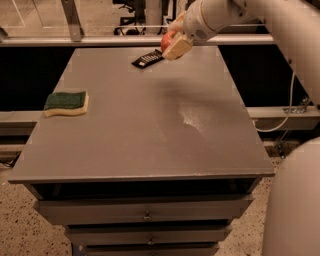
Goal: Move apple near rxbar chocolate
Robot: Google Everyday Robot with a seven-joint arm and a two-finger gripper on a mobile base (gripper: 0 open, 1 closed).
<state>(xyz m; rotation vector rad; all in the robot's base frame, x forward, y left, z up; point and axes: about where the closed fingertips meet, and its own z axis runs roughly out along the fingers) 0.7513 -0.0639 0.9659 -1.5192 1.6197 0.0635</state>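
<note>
Right now my gripper (171, 40) is clenched around the apple (165, 41), up at 12 o'clock over the far edge of the table (150, 140). One cream-coloured finger pad (178, 47) covers the fruit's right side, so only a red curve of it shows. The apple hangs well above the tabletop.

The rxbar chocolate (147, 60) lies flat below the apple, at about 8 o'clock from it, close to the far edge and angled with its right end toward my gripper. The two look nearly touching, though the apple is well above the bar.

From the table's middle, a sponge (66, 103) sits at 9 o'clock, close to the left edge and well apart from the bar. The stretch from the middle out to 3 o'clock and down to the near edge at 6 o'clock is bare surface, with a pale sheen (192, 119) right of centre.

The top is a smooth, matte grey slab with straight edges and square corners. Below the near edge sit stacked drawers (145, 210) with small knobs. The bar is a thin black rectangle with white lettering. The sponge is a soft block, dark green on top and yellow beneath, with wavy sides. My arm (235, 11) is glossy white and rounded, reaching in from 2 o'clock.
</note>
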